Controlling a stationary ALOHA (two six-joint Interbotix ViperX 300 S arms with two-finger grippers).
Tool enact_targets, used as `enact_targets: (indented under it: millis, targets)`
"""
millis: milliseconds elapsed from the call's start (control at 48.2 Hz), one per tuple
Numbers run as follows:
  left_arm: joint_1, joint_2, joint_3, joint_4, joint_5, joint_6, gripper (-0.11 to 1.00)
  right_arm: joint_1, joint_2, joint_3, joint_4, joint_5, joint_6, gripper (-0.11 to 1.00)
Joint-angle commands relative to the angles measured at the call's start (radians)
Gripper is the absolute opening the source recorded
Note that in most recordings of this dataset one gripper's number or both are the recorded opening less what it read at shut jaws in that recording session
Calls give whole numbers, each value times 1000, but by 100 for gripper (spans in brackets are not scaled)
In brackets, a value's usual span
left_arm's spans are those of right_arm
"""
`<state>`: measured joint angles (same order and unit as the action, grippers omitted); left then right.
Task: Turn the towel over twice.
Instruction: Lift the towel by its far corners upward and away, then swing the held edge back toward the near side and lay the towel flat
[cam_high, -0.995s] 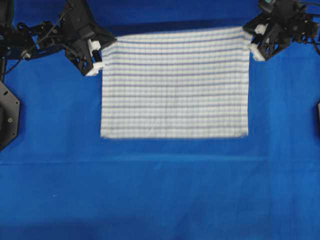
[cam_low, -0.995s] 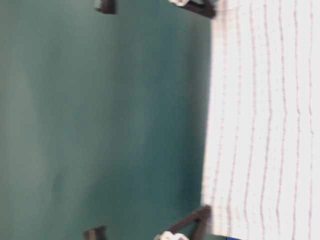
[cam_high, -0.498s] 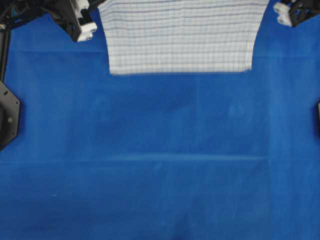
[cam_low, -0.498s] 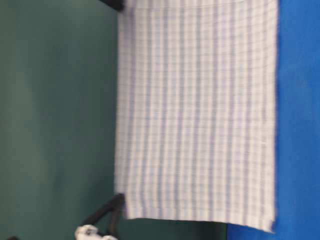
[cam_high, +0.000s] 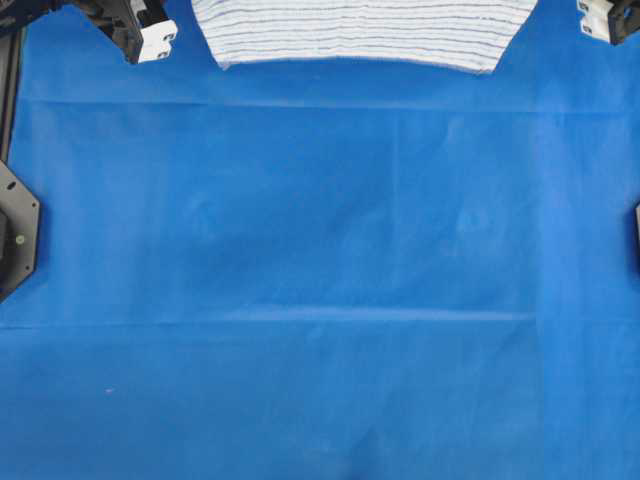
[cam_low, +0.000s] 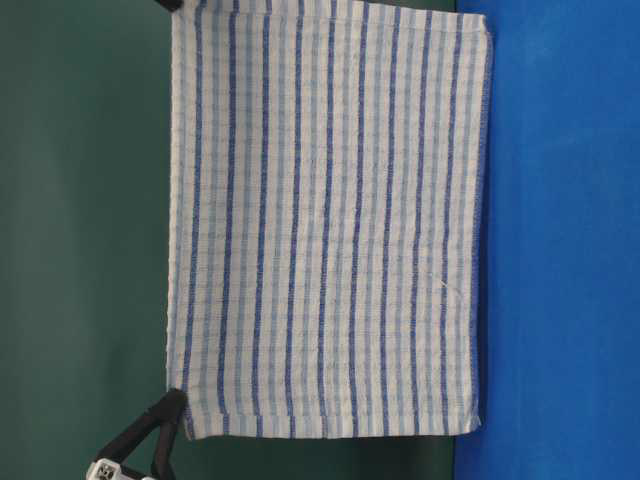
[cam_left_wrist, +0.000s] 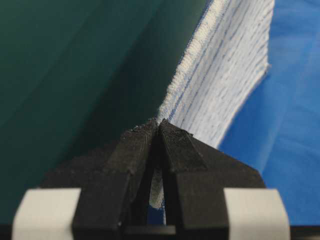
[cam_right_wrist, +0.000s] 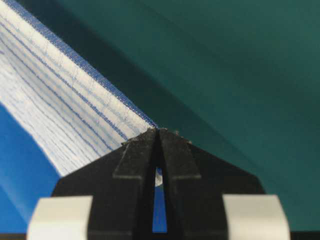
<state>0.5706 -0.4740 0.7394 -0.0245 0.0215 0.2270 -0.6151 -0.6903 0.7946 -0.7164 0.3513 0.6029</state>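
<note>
White cloth with thin dark-blue stripes hangs in the air: this is the towel (cam_low: 325, 220). In the table-level view it is spread out flat like a sheet on a line, with a green wall (cam_low: 80, 220) behind it. Its lower edge hangs near the blue sheet (cam_low: 560, 250) that covers the table; I cannot tell from there if the edge touches it. The left gripper (cam_left_wrist: 159, 131) is squeezed tight on one top corner of the towel. In the left wrist view its two black fingers (cam_left_wrist: 135, 150) meet at the tips, and the white hem comes out from between them and runs away from the gripper, up and to the right. The right gripper (cam_right_wrist: 158, 134) is squeezed tight on the other top corner. In the right wrist view the hem with its blue edge comes out from the closed tips and runs away up and to the left. So the towel is stretched between the two grippers and hangs down below them. In the overhead view the towel (cam_high: 365, 30) looks like a thin band at the far edge of the blue sheet (cam_high: 320, 280). There the left gripper (cam_high: 150, 35) is just beside its left end and the right gripper (cam_high: 600, 15) is at the far right corner.
</note>
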Motion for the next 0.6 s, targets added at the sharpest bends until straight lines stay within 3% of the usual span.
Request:
enact_targets:
  millis: [0,83,332,436,581]
  targets:
    - [-5,-15,-12,2,-3,-2,1,8,-2,-25,2,18,2,3]
    - [-23,-12,9,3,-3,-3,1,44,-3,-20,14,54,12,3]
    - [-164,5,147,2,-2,-44,1,296,14,31,152,270,66,3]
    - [-236,23,204,0,-6,-61,1,402,38,69,179,279,121,3]
    - [-356,84,261,-2,-29,-71,1,509,110,126,181,242,245,3]
